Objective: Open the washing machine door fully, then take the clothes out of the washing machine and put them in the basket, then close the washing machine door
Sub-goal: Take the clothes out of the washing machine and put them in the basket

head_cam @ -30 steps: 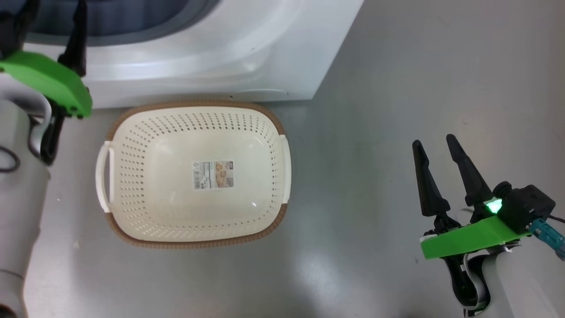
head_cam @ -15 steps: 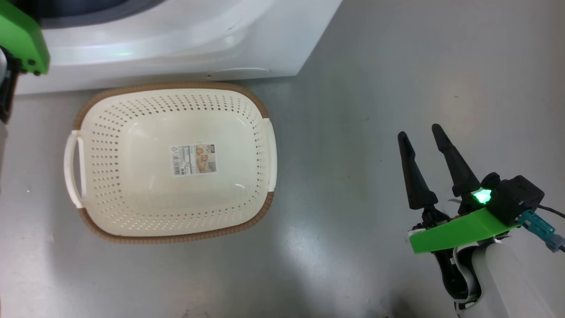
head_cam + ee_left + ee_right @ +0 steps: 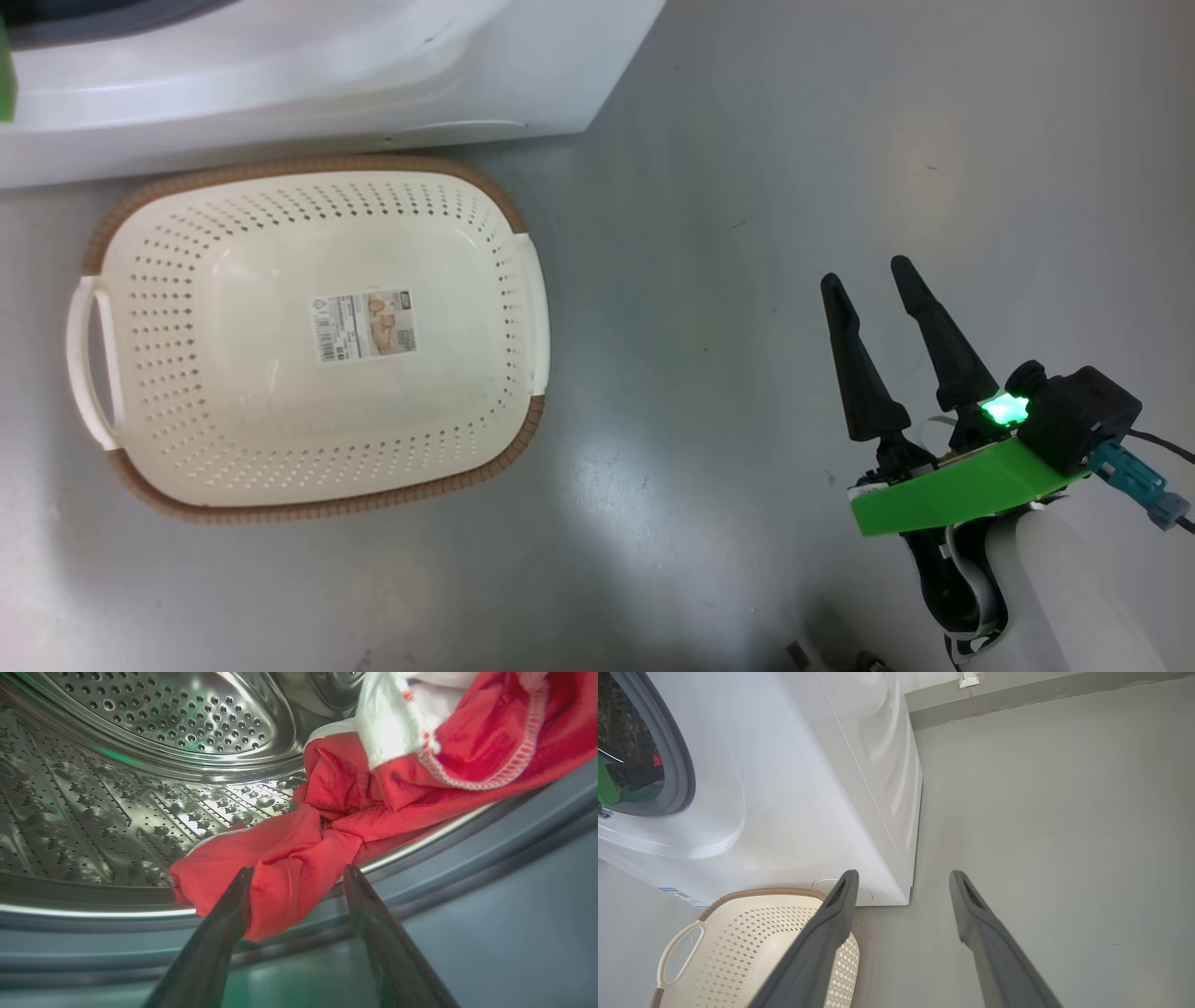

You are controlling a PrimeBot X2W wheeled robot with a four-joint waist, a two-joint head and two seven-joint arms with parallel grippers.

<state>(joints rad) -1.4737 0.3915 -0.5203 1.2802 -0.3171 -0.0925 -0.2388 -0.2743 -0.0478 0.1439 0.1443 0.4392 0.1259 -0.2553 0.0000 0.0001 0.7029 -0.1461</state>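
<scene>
Two grippers were seen with jaws spread wide, and nothing was clamped in either. The left gripper [image 3: 299, 870] was aimed into the mouth of the washing machine [image 3: 808, 788], where the clothes [image 3: 327, 826] were heaped on the perforated steel drum [image 3: 117, 812]. The red fabric, trimmed with white stitching, was piled toward one o'clock in the left wrist view. A fold of it was draped over the drum's lip and the grey rubber ring [image 3: 490, 858] toward six o'clock. That fold was framed between the two dark fingertips; whether it was touched by them could not be told.

In the head view, the basket [image 3: 299, 166] was set on the grey floor [image 3: 747, 187] at nine o'clock, just beside the machine's white base, which was found at eleven o'clock. A sticker [image 3: 363, 325] was fixed to the basket's bottom. The right gripper [image 3: 865, 273] was held at four o'clock, well apart from the basket, with its fingers pointed toward twelve o'clock over the floor. In the right wrist view, the machine's front corner was seen at eleven o'clock and the basket's handled end at seven o'clock.
</scene>
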